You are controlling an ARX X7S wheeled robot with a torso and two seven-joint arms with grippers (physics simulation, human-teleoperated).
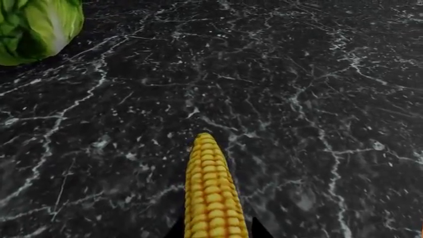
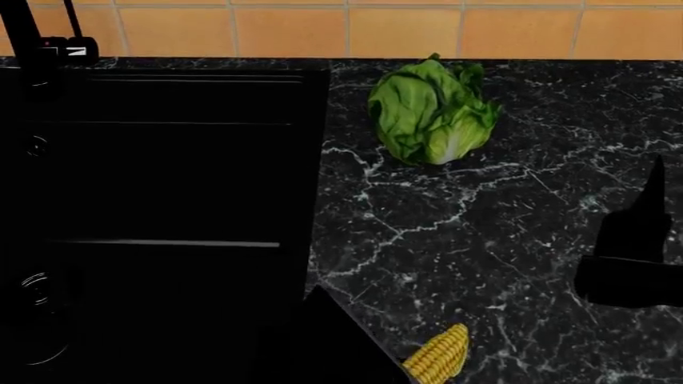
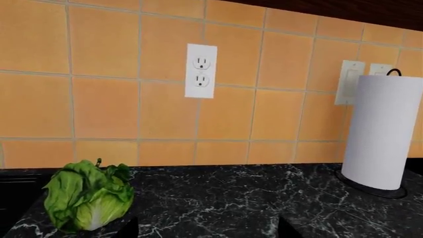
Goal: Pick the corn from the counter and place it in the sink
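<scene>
Yellow kernels in neat rows: the corn (image 1: 213,191) runs lengthwise between the two dark fingertips of the left gripper (image 1: 215,229), tapered tip pointing away from the wrist camera. Fingers sit close on either side of the cob, apparently clamped on it; cannot tell whether the cob rests on the stone or is lifted off it. From the head view the corn (image 2: 440,355) is near the front edge of the counter (image 2: 501,240), black marble-look with white veins, just right of the sink (image 2: 160,216). Left arm hides the stem end.

Sink is a glossy black basin, faucet (image 2: 43,44) at its back corner.

Lettuce head (image 2: 431,112) sits well behind the corn, close to the orange tiled wall (image 3: 99,84).

Right gripper (image 2: 629,256) hovers over the counter's right side, well apart from the corn. Fingertips spread wide, nothing between them.

Wall outlet (image 3: 200,71) and paper towel roll (image 3: 383,131) further right.
</scene>
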